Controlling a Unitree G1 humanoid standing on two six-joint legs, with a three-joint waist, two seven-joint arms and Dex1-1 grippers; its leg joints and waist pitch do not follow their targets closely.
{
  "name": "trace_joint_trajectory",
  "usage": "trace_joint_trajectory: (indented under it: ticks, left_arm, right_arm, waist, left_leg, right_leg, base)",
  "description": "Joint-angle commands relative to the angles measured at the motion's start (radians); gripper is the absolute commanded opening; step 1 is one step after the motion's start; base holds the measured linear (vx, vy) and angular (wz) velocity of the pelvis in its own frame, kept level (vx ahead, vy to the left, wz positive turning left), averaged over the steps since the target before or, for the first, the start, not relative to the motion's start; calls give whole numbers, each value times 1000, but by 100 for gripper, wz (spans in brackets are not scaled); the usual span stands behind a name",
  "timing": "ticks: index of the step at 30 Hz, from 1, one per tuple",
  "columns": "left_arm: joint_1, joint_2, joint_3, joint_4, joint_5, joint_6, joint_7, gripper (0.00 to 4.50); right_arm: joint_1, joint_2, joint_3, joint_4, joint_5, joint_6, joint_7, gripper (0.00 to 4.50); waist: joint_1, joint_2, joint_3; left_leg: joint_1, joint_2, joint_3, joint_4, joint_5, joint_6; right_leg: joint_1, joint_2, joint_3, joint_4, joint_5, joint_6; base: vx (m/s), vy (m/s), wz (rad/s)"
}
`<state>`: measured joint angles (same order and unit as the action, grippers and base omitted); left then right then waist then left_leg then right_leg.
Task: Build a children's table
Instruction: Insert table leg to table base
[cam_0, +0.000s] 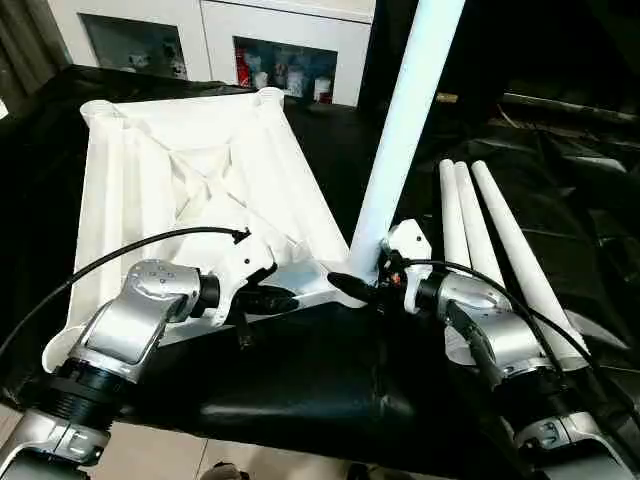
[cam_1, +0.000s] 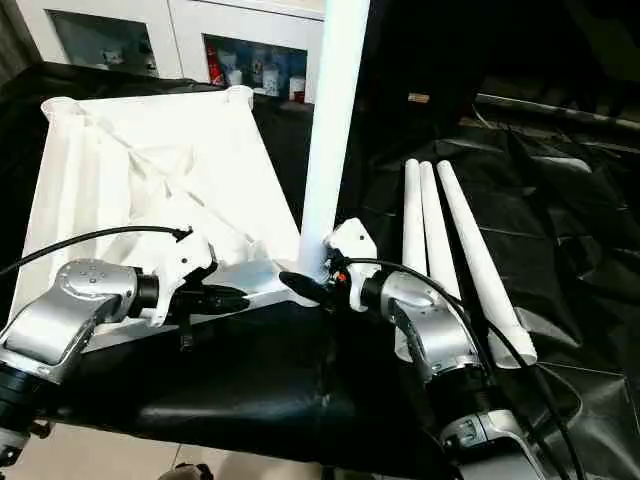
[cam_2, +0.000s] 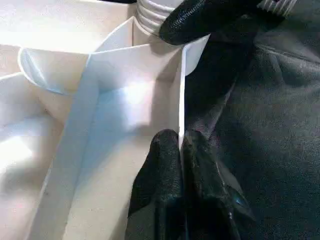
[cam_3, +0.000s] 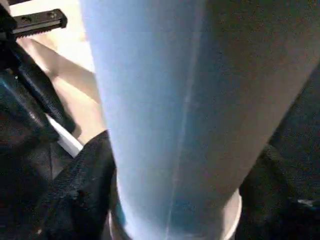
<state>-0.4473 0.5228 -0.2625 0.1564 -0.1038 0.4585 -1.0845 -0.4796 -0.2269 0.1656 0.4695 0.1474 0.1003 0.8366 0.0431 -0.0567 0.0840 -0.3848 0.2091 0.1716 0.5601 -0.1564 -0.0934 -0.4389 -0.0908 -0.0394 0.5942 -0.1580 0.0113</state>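
Observation:
The white table top (cam_0: 190, 170) lies upside down on the black cloth, ribbed underside up. One white leg (cam_0: 400, 130) stands upright in the near right corner socket. My right gripper (cam_0: 358, 287) is shut on the base of that leg (cam_3: 165, 115), one black finger (cam_3: 75, 195) on each side. My left gripper (cam_0: 285, 298) is shut on the top's thin near rim, close to the same corner; its fingertips (cam_2: 167, 150) pinch the rim wall (cam_2: 181, 85). Three more tapered legs (cam_0: 495, 235) lie side by side to the right.
A white cabinet with glass-fronted shelves (cam_0: 285, 60) stands behind the work surface. Black cloth (cam_0: 300, 370) covers the surface, crumpled at the right. The surface's front edge runs just below my forearms, with pale floor (cam_0: 200, 455) beyond.

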Motion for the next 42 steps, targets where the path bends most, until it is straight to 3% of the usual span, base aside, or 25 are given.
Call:
trace_joint_trajectory:
  ticks: [1,8,12,13,14,16,18,21,25,26,31,36,37,39,40,41,42]
  left_arm:
    - [5,-10,-33,-5,-28,-4,-52,0]
    - [-1,-17,-30,13,-18,0,-34,0]
    - [-34,-104,0,97,35,11,152,0]
    - [-41,-121,5,113,45,7,187,0]
    - [-62,-176,28,158,65,17,297,0]
    - [-76,-223,36,183,74,30,366,0]
    - [-96,-280,41,218,90,29,449,0]
    - [-120,-343,42,256,101,15,522,0]
    - [-144,-377,19,278,118,-2,504,0]
    - [-146,-372,15,282,125,-3,499,0]
    - [-142,-349,15,287,133,-1,479,0]
    - [-164,-347,37,326,146,-69,517,0]
    - [-174,-356,61,327,122,-116,511,28]
    - [-179,-361,74,318,106,-141,506,57]
    - [-182,-366,90,307,92,-147,508,60]
    - [-185,-369,108,290,74,-130,509,60]
    - [-197,-361,146,253,53,-129,523,80]
  right_arm:
    - [9,-17,1,-16,-7,12,1,306]
    - [17,-2,-5,-4,-6,22,-25,274]
    - [1,90,-105,114,0,18,-272,271]
    - [-4,104,-123,134,1,20,-319,270]
    - [-18,142,-166,182,6,34,-443,270]
    - [-28,170,-182,213,-8,32,-545,270]
    - [-44,209,-200,243,-12,47,-649,270]
    - [-64,248,-204,271,-26,53,-737,270]
    - [-95,277,-210,298,-31,28,-745,270]
    - [-100,276,-209,301,-26,22,-732,326]
    - [-115,272,-211,278,-13,-13,-687,365]
    - [-67,213,-167,71,-23,8,-598,370]
    - [-38,190,-163,-6,-13,36,-566,371]
    - [-22,177,-159,-44,-11,52,-552,372]
    - [-9,166,-155,-73,-11,64,-541,372]
    - [6,152,-145,-101,-15,80,-526,372]
    - [34,120,-130,-154,-20,106,-497,372]
  waist:
    - [2,7,-57]
    - [2,8,-57]
    - [-1,9,-53]
    - [-2,9,-49]
    - [-4,5,-51]
    - [-4,7,-48]
    - [-3,8,-48]
    - [2,6,-51]
    - [9,7,-55]
    - [9,7,-54]
    - [3,10,-54]
    - [0,5,-54]
    - [0,-2,-52]
    - [2,0,-56]
    - [2,1,-57]
    - [5,9,-63]
    - [5,8,-63]
  left_leg:
    - [13,8,14,-61,-221,39]
    - [13,7,14,-61,-220,36]
    - [15,8,13,-65,-263,13]
    - [18,8,13,-67,-297,-2]
    - [18,5,9,-68,-316,-15]
    - [25,5,12,-67,-340,-20]
    - [19,1,10,-67,-351,-17]
    - [19,-1,10,-66,-348,-11]
    - [11,-2,10,-67,-328,1]
    - [11,-2,9,-67,-328,3]
    - [3,-1,6,-71,-337,0]
    - [5,-1,8,-69,-333,14]
    - [-3,-3,7,-70,-304,24]
    - [-6,-2,6,-69,-276,26]
    - [-3,-2,8,-66,-259,32]
    - [5,3,12,-60,-219,36]
    - [5,4,12,-58,-205,41]
  right_leg:
    - [59,-22,28,-55,-172,-217]
    - [60,-22,28,-54,-172,-218]
    - [54,-23,30,-63,-239,-204]
    - [48,-26,30,-70,-301,-193]
    - [52,-26,28,-72,-352,-172]
    - [42,-24,30,-79,-383,-153]
    - [41,-23,29,-84,-415,-121]
    - [39,-21,29,-86,-418,-97]
    - [43,-22,28,-84,-389,-82]
    - [43,-21,27,-83,-380,-84]
    - [48,-22,24,-82,-373,-89]
    - [48,-22,24,-88,-392,-78]
    - [54,-20,23,-86,-371,-75]
    - [58,-23,23,-82,-356,-74]
    - [55,-25,24,-82,-334,-88]
    - [53,-21,26,-71,-220,-136]
    - [55,-19,25,-67,-177,-150]
  base:
    - [0,0,0]
    - [0,0,0]
    - [0,0,0]
    - [0,0,0]
    - [0,0,0]
    - [0,0,0]
    - [0,0,0]
    - [0,0,0]
    - [0,0,0]
    - [0,0,0]
    - [0,0,0]
    - [0,0,0]
    - [0,0,0]
    - [0,0,0]
    - [0,0,0]
    - [0,0,0]
    - [0,0,0]
